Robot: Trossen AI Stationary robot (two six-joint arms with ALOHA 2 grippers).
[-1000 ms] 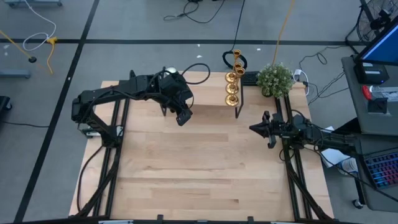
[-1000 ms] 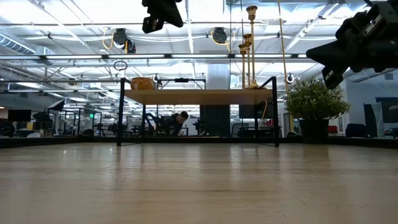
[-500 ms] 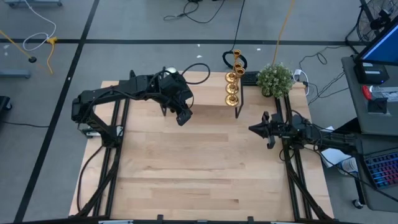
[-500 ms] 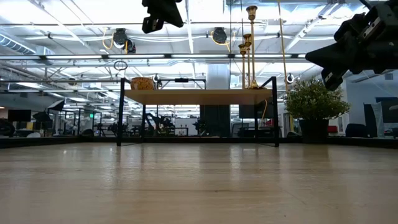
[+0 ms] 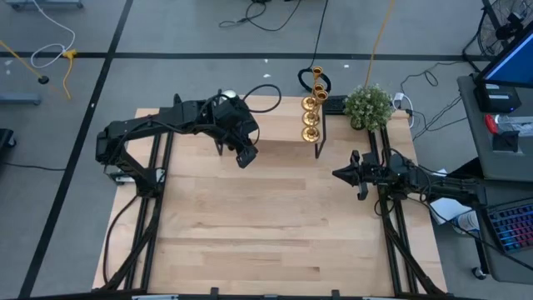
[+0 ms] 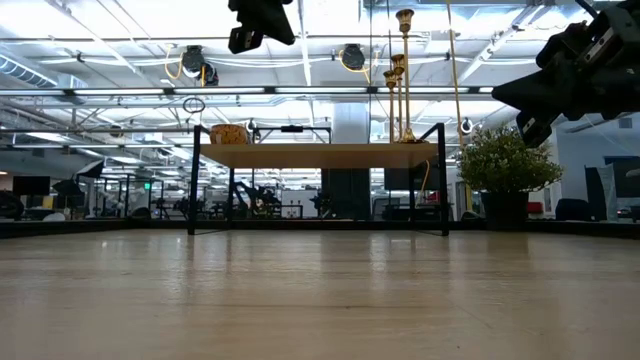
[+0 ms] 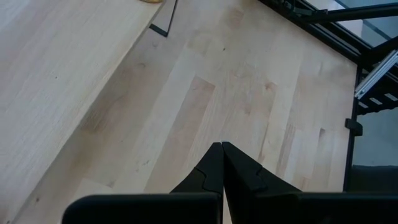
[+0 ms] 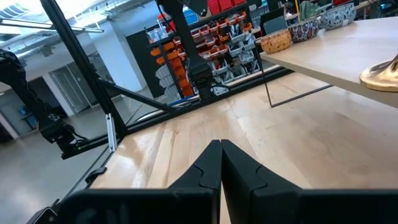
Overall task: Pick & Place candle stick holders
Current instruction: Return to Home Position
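Observation:
Three gold candle stick holders (image 5: pixel 311 108) stand upright on their round bases at the right end of a low wooden shelf (image 5: pixel 279 125) along the table's far edge; the low view shows their thin stems (image 6: pixel 401 85). One gold base (image 8: pixel 381 76) shows in the right wrist view. My left gripper (image 5: pixel 246 158) hangs shut high above the table, just in front of the shelf's left half; its own view shows its fingers (image 7: pixel 222 149) together. My right gripper (image 5: pixel 337 173) is shut too, pointing level from the table's right side, its tips (image 8: pixel 221 146) touching nothing.
A potted green plant (image 5: pixel 367 106) stands at the far right corner beside the shelf. Three small patterned bowls sit on the shelf's left end. The shelf stands on thin black legs (image 6: pixel 443 180). The bare wooden table top (image 5: pixel 266 225) stretches toward the near edge.

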